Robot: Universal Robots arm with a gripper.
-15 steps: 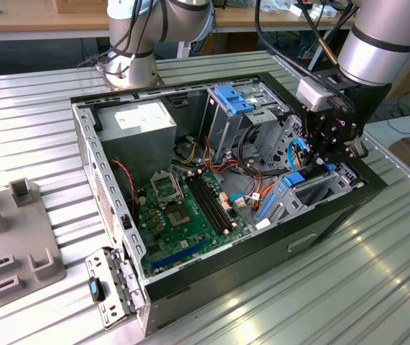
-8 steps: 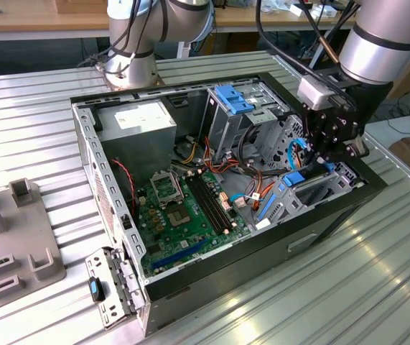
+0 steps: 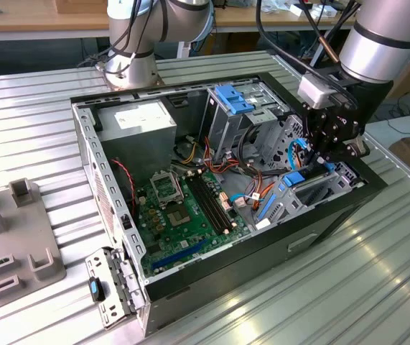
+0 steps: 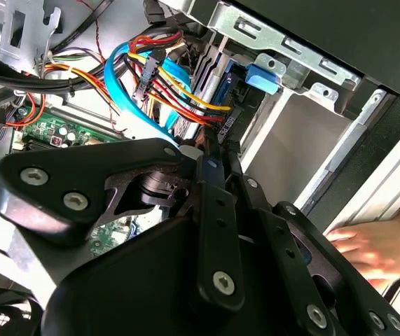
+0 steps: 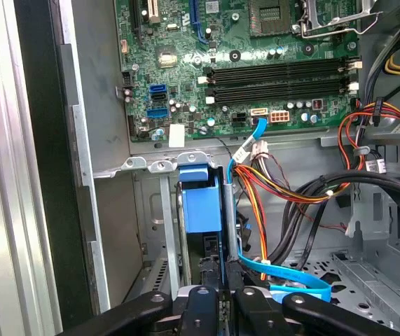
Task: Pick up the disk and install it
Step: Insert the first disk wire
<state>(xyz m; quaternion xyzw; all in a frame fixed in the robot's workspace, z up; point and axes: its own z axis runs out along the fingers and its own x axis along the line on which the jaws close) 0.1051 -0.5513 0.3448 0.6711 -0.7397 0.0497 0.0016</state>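
Exterior view: the gripper (image 3: 324,154) hangs inside the open computer case (image 3: 104,180), at the corner on the exterior view's right, close to the case's front wall. Its black fingers point down into the drive bay. Blue plastic of the disk (image 3: 294,177) shows just below and beside the fingertips, standing on edge in the bay. The green motherboard (image 3: 187,208) lies well off toward the exterior view's left of the gripper, and the grey power supply (image 3: 143,118) sits beyond that in the far corner. A metal drive cage with a blue top (image 3: 235,99) stands behind the gripper, apart from it.

Second wrist view: the gripper (image 4: 210,150) has its fingers drawn close together, nearly parallel, with the tips pressed at a dark edge amid the cable bundle (image 4: 164,84). A blue tab (image 4: 261,77) sits beyond the tips under a metal bracket. A person's hand (image 4: 368,248) rests on the table outside the case, beside the gripper's linkage.

First wrist view: the gripper (image 5: 217,290) is narrow, close to the disk (image 5: 201,203), which stands on edge straight ahead of the fingertips, its blue carrier facing the camera, seated in the bay next to the side wall. A blue data cable (image 5: 284,280) curls just beside the fingers. The motherboard (image 5: 242,63) lies farther ahead.
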